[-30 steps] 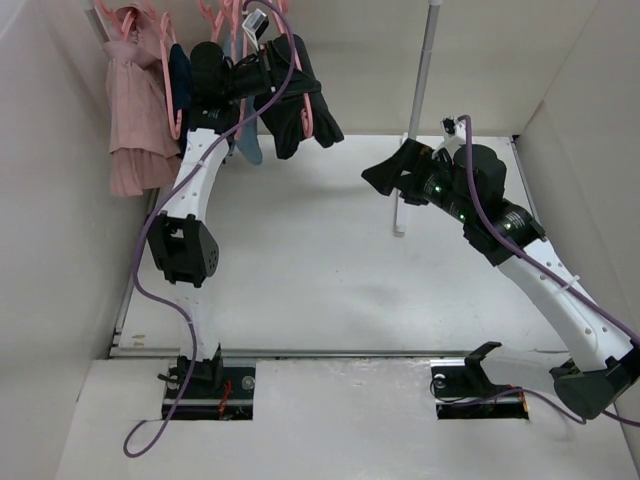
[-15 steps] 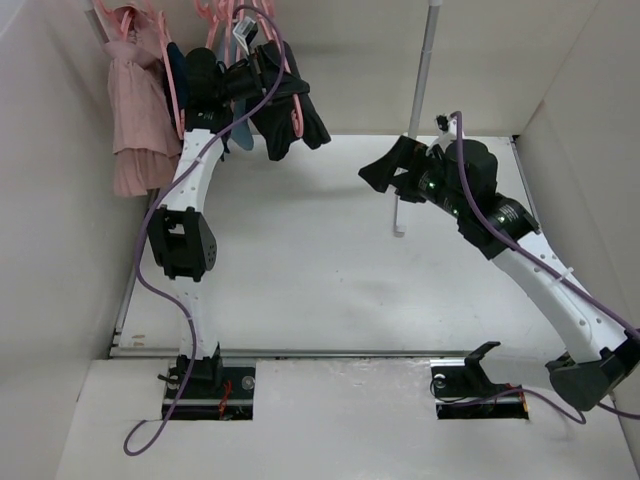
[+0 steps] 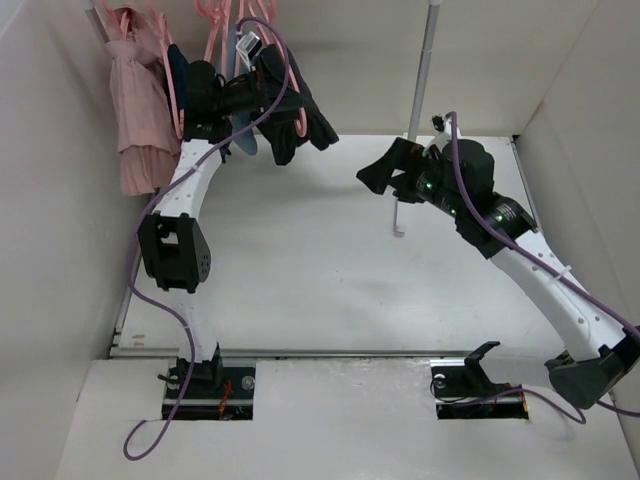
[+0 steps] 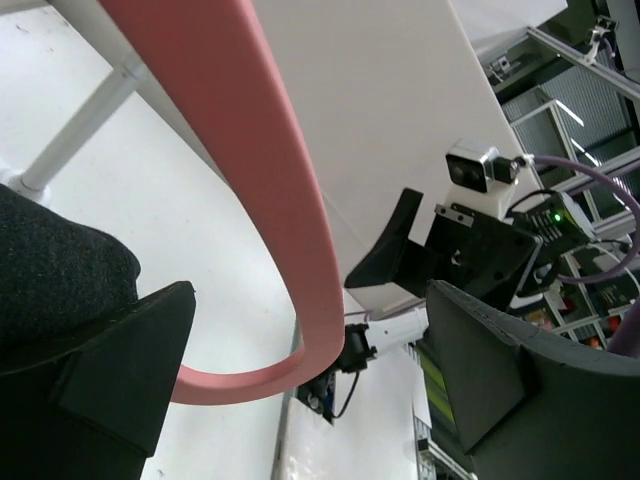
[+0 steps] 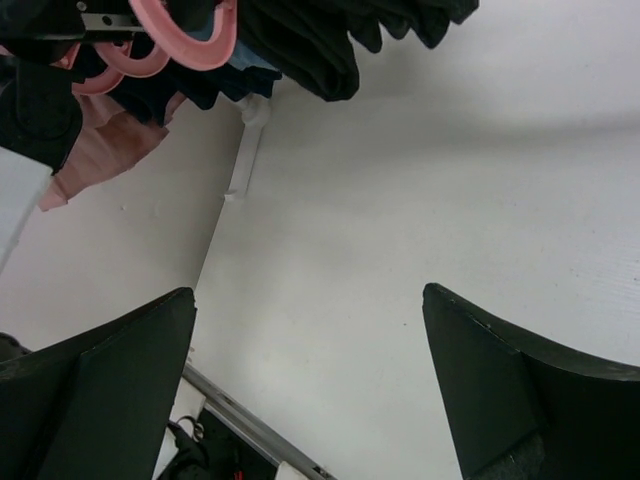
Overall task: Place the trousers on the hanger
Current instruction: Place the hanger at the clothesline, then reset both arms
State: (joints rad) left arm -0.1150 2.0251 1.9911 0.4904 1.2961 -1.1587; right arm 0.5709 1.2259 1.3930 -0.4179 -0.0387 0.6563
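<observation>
Nearest me, my right pincer (image 5: 308,297) hovers above the white table (image 3: 300,260), right of centre. Its two black fingers (image 5: 110,390) are spread wide, with only bare tabletop showing between them; it holds nothing. Just beyond it stands the thin white pole (image 3: 424,70) of a clothes stand.

Further off, at the far left, my left arm reaches up among the hanging clothes. My left pincer (image 4: 310,300) is also spread wide, one finger at each side of its wrist view. The curved pink band of the hanger (image 4: 285,200) runs through the gap between them. The band passes close to one finger, and I cannot tell whether it touches, but the pincer is not clamped on it.

The black trousers (image 3: 300,125) are draped on this hanger, hanging in folds just beside my left pincer, above the far edge of the table. To their left hang a light-blue garment (image 3: 247,145), a navy garment (image 3: 178,70) and, furthest left by the wall, a pink ruffled garment (image 3: 140,120)
</observation>
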